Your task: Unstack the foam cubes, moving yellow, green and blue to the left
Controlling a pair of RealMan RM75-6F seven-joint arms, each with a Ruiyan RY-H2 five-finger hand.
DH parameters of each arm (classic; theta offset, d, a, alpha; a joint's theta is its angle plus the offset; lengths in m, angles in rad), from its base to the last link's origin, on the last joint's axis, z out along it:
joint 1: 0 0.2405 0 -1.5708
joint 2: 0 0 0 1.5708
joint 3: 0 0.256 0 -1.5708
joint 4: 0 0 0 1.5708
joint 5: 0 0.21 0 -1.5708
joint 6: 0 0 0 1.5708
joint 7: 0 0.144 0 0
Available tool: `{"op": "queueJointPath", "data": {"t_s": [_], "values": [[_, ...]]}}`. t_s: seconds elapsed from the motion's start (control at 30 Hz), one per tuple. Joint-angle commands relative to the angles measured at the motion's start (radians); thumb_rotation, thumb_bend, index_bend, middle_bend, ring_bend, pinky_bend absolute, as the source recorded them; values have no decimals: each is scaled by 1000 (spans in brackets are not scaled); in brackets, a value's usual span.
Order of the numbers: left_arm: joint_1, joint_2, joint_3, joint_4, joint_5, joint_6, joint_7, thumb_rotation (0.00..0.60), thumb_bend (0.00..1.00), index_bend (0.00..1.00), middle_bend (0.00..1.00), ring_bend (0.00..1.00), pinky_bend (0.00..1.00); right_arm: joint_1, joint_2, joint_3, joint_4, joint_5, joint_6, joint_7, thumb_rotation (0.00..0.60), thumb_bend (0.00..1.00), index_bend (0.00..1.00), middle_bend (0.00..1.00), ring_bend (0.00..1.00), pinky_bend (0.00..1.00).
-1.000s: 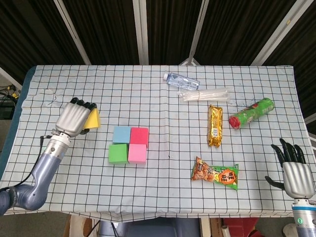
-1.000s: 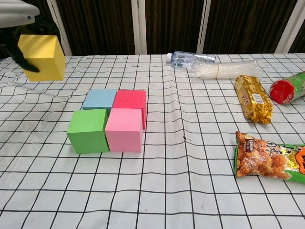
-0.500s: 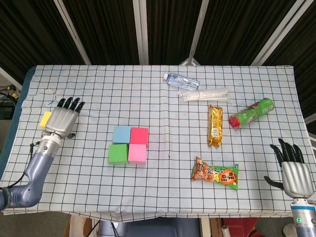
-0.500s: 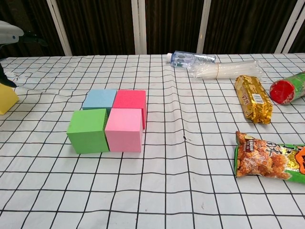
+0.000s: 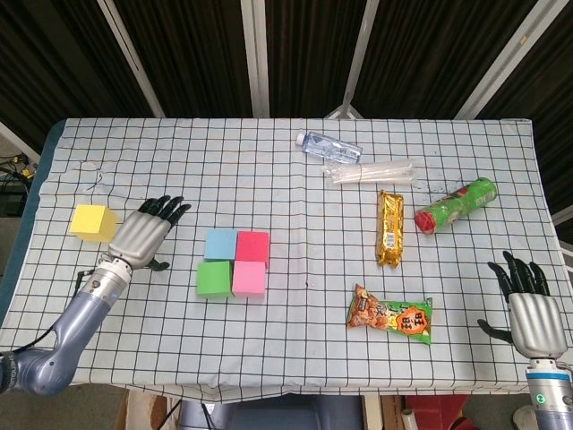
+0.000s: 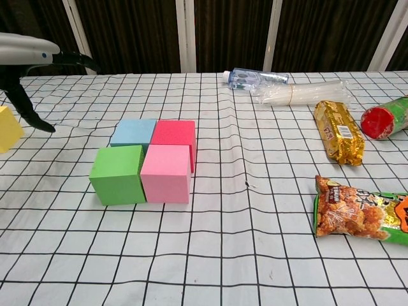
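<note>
- The yellow foam cube (image 5: 93, 222) sits on its own at the far left of the checked-cloth worktop (image 5: 295, 340), flat on the cloth with a paler top face and a darker front.
- In the chest view only a yellow corner (image 6: 9, 129) pokes in at the left edge; the head view shows the whole block.
- The left hand (image 5: 144, 236) hovers just right of the yellow cube, between it and the cluster, fingers spread and nothing in its grasp.
- From the chest camera that same hand (image 6: 29, 64) is mostly a grey back with dark fingertips reaching right and the thumb hanging down.
- Four cubes sit packed in a square, sides touching: the light blue foam cube (image 5: 220, 243) at back left, the red foam cube (image 5: 252, 245) at back right, the green foam cube (image 5: 214, 279) at front left, the pink foam cube (image 5: 249, 279) at front right.
- The chest view shows their front faces and that all four stand on the cloth at one height, nothing on top.
- The right hand (image 5: 534, 311) is down at the near right corner, well apart from the cubes, fingers splayed and empty; only the head view catches it.
- On the right half lie a clear plastic water bottle (image 5: 328, 146), a gold foil snack pack (image 5: 389, 228), a green tube with a red lid (image 5: 455, 206) and an orange crisp packet (image 5: 390, 314).
</note>
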Motion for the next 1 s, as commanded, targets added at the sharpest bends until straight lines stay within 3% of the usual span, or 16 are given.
{"op": "queueJointPath", "data": {"t_s": [0.03,0.4,0.8,1.0], "values": [[4,-24,9,8,-5,10,8,600,0,6,10,0,108,-1,0,-1,0,0,1,0,600,59,169,22,67,0],[4,-84,46,-6,11,-20,10,600,0,1,91,35,147,-4,3,2,4,0,9,15,600,58,170,23,67,0],[-6,-66,87,-74,-22,-12,82,600,0,0,207,156,255,-8,7,4,7,-6,19,34,600,59,169,23,67,0],[-21,-57,107,-98,-73,-17,122,600,0,0,205,160,259,-7,10,8,7,-5,21,42,600,59,170,23,67,0]]}}
